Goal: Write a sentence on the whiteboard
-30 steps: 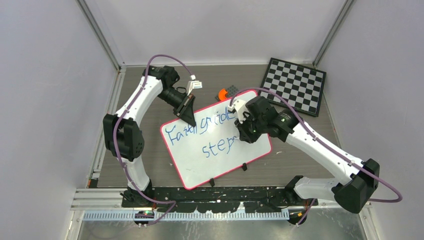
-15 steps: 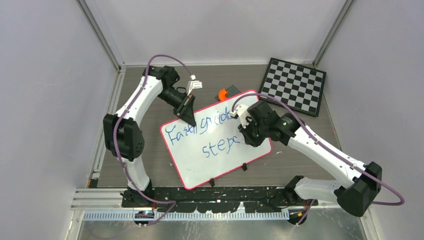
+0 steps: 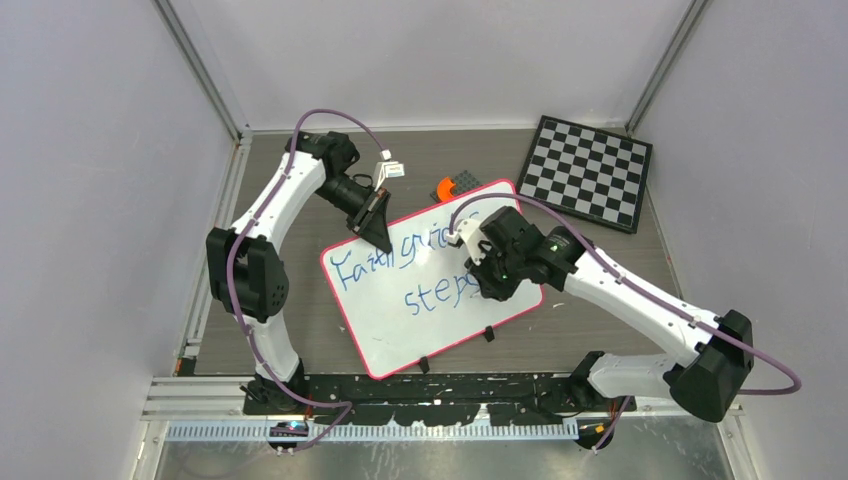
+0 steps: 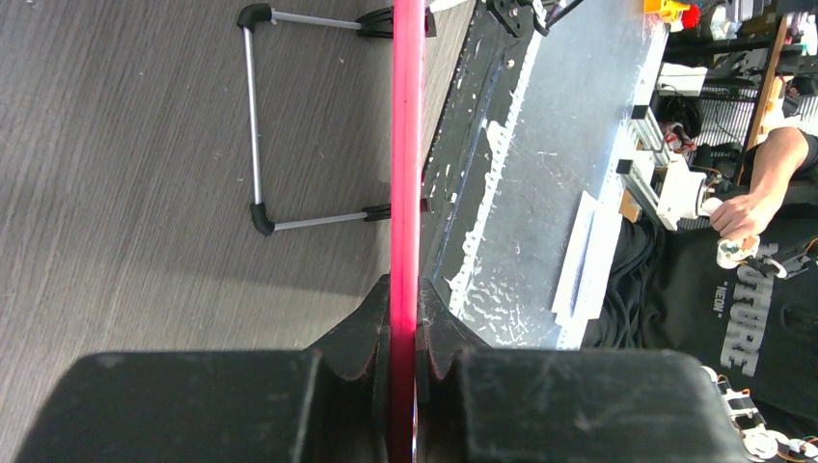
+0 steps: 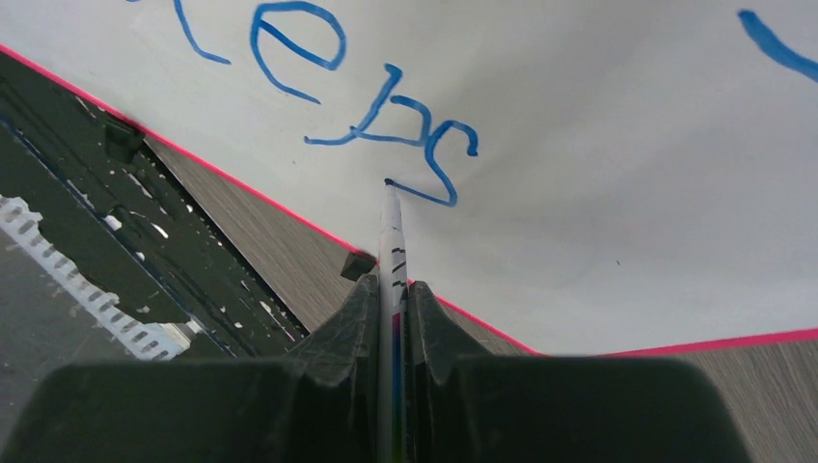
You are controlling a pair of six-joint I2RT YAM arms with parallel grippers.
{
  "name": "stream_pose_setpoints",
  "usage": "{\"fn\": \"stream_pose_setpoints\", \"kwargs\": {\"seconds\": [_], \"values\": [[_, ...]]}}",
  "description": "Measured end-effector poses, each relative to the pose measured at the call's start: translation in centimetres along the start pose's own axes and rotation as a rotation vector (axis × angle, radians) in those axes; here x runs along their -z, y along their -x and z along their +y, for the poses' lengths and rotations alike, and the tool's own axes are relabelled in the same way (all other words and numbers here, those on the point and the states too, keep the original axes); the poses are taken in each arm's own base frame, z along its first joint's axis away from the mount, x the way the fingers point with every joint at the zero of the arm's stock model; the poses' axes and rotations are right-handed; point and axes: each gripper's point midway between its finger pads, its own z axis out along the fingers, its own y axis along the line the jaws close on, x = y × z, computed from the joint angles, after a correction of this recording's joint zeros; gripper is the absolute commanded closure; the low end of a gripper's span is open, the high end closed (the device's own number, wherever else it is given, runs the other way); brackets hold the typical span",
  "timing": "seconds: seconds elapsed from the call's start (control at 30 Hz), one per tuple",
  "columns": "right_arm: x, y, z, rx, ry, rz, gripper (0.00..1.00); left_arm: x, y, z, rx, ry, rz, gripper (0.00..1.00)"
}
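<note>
On the whiteboard (image 3: 400, 335), the right gripper (image 5: 394, 289) pinched a marker (image 5: 390, 231), its tip at the last letter of the sentence (image 3: 434, 295). The left gripper (image 4: 405, 313) was clamped on the board's pink edge.

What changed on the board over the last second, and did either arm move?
The right gripper, shut on the marker, shifted slightly right and nearer, then back left. Meanwhile the final "s" of "steps" was added to the sentence; the marker tip now rests at that stroke's end. The left gripper stayed clamped on the rim of the whiteboard. The whiteboard and the chessboard did not shift.
</note>
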Motion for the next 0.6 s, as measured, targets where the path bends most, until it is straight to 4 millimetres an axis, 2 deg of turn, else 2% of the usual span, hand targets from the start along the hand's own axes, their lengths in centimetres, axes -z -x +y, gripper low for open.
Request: {"fn": "stream_pose_setpoints", "kwargs": {"seconds": [0.17, 0.33, 0.6], "values": [[-0.1, 1.0, 0.7, 0.023, 0.02, -0.007, 1.0, 0.0, 0.0, 0.0, 0.0, 0.0, 0.0, 1.0], [0.9, 2.4, 0.8, 0.031, 0.021, -0.055, 1.0, 0.0, 0.0, 0.0, 0.0, 0.0, 0.0, 1.0], [4.0, 1.6, 0.6, 0.073, -0.007, -0.104, 1.0, 0.0, 0.0, 0.0, 0.0, -0.001, 0.001, 1.0]]}}
